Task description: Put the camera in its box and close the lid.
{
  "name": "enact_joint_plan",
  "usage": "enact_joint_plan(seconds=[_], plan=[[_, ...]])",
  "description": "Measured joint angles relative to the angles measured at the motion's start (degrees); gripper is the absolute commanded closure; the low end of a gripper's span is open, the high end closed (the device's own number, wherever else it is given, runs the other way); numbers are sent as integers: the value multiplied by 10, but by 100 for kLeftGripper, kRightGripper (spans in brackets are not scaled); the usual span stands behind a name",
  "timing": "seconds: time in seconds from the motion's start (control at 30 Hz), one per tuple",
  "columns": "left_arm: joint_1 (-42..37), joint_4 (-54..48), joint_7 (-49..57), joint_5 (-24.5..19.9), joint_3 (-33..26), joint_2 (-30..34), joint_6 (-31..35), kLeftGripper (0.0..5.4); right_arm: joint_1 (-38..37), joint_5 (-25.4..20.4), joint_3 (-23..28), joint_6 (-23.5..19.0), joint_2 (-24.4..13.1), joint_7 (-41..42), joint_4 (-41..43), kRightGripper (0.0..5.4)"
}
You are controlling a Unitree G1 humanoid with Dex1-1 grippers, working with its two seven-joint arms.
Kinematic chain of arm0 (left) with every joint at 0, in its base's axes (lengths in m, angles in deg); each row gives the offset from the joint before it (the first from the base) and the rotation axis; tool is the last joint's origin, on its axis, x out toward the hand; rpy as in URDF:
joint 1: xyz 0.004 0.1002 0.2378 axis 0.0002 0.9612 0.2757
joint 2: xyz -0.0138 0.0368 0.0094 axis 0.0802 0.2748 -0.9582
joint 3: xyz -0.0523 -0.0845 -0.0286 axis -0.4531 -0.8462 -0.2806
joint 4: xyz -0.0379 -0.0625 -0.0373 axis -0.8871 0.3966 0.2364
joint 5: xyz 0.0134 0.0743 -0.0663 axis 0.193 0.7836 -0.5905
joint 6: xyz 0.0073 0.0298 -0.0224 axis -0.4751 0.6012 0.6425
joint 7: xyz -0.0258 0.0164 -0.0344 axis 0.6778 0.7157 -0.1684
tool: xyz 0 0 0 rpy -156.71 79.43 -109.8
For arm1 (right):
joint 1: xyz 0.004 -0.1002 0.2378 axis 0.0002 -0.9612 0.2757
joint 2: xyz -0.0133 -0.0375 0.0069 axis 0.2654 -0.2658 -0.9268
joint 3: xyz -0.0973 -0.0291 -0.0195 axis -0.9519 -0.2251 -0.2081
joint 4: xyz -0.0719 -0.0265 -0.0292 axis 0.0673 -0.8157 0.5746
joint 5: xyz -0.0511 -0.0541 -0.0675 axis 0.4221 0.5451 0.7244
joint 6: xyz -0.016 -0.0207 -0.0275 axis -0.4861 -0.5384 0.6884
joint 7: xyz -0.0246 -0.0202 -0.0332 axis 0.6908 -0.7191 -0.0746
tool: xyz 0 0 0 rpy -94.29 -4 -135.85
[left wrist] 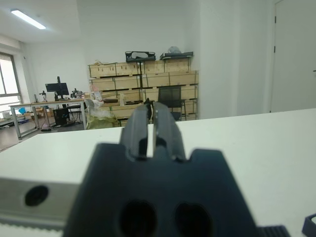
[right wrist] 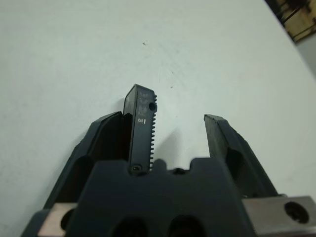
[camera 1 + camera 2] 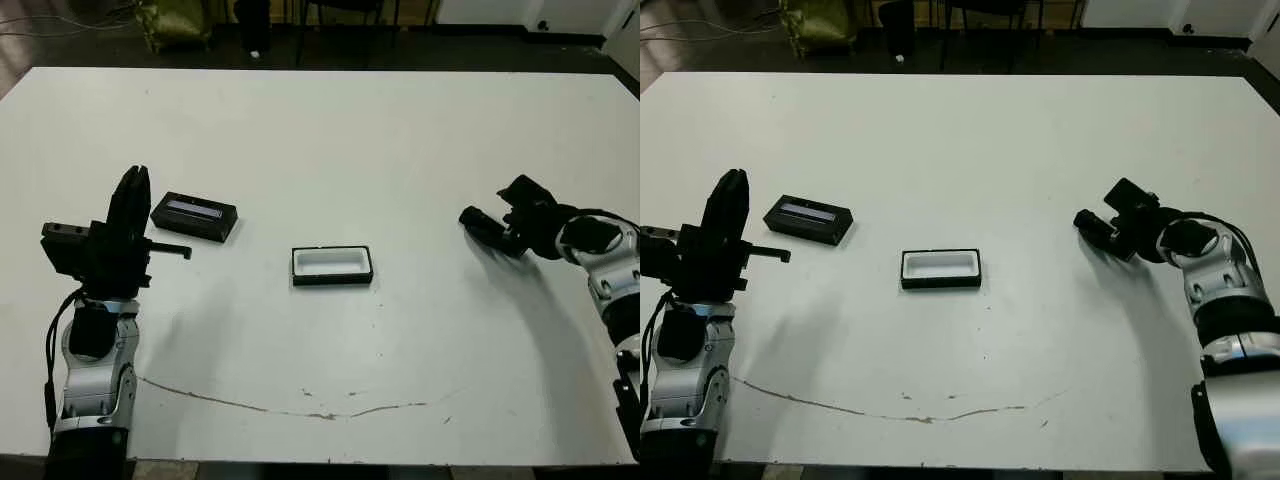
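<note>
Saw a white table carrying 3 task things and 2 grippers. Found the left gripper raised at the table's left side, pointing up and away, its fingers drawn together with only a thin slit between, holding nothing. Found the right gripper low over the table's right side, right at the camera, fingers spread wide. Noted the lid lying flat just beside the left gripper, pale strip up, off the box. Noted the box near the table's middle, open side up, white lining bare, nothing in it. Spotted the camera between the right fingers, standing on edge against 1 of them, with a clear gap to the other, so not clamped. Judged the step as the pick-up of the camera, with neither packing nor closing done. Judged the next move to call for squeezing the fingers squarely onto the bar's flat faces, then lifting it and carrying it leftward to the box.
</note>
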Motion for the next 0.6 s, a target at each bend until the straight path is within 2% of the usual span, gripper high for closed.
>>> enact_joint_plan(seconds=[0.17, 0.27, 0.4, 0.5, 0.6], plan=[[0, 0, 1, 1, 0, 0, 0, 540, 4, -84, 68, -108, 22, 30, -25, 205], [0, 0, 1, 2, 0, 0, -1, 540, -24, -159, 135, -138, 40, 41, -19, 206], [0, 0, 1, 1, 0, 0, -1, 540, -98, -250, 216, -153, 79, 11, 76, 284], [0, 0, 0, -1, 0, 0, -1, 540, -165, -262, 223, -154, 97, -9, 183, 355], [0, 0, 0, -1, 0, 0, 0, 540, -209, -264, 219, -154, 103, -9, 243, 422]])
